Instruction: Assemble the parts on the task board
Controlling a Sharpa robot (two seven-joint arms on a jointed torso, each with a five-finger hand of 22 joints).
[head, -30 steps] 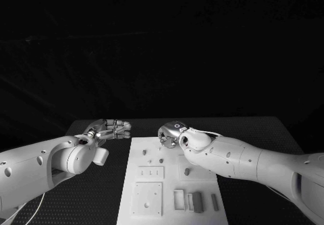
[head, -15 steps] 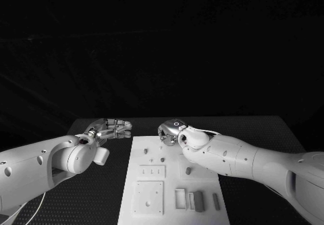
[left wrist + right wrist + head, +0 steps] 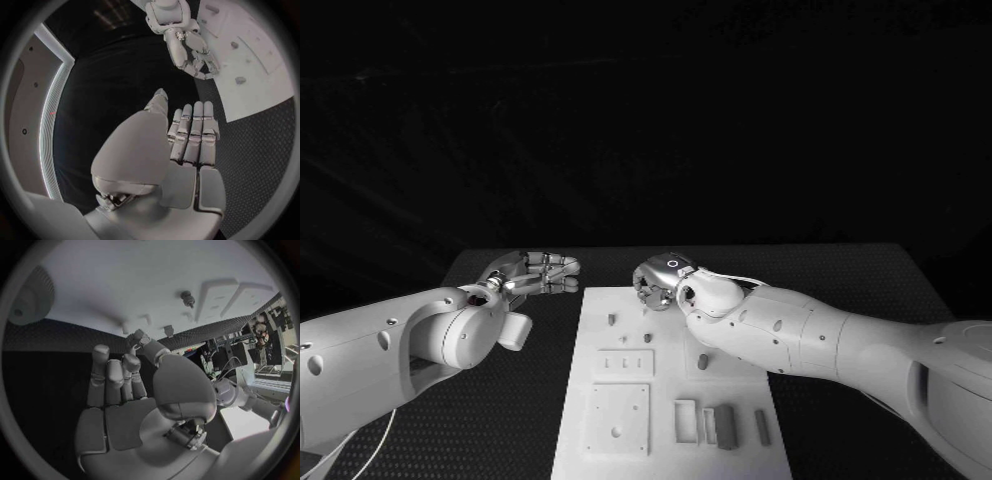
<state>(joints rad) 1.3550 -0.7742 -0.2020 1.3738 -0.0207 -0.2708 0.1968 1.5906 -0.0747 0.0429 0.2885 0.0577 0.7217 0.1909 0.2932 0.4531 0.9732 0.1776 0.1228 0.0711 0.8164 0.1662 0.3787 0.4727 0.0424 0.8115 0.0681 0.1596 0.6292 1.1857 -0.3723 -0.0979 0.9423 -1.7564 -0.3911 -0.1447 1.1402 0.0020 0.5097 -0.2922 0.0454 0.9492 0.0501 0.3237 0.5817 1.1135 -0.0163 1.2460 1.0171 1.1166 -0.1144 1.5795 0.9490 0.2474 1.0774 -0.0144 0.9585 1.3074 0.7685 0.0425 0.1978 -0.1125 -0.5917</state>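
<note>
No readable text or labels.

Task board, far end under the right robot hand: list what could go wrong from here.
1. The right robot hand hangs over the far end of the task board with nothing in it, close to a small peg standing there; lowering carelessly could knock it.
2. The right forearm crosses above the board's right side, hiding part of it in the head view, so parts there may be misjudged.
3. The left robot hand hovers off the board's far left corner; a sideways sweep might nudge the board.
</note>
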